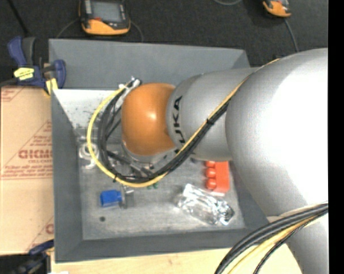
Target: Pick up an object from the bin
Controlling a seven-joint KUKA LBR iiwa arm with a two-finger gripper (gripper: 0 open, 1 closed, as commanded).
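The dark body of my gripper (133, 163) shows under the arm's orange cover, over the left-middle of the bin floor. A small blue block (110, 198) lies just in front of it and slightly to the left, with a small grey piece touching its right side. A tiny green bit (154, 184) peeks out beside the cables under the gripper. A pale, shiny thing (86, 153) lies to the gripper's left near the bin's left wall, partly hidden by cables.
A crumpled clear plastic packet (206, 205) lies on the floor at the front right. An orange ribbed piece (217, 174) sits behind it, against the arm. The arm and its cables cover the bin's back and middle.
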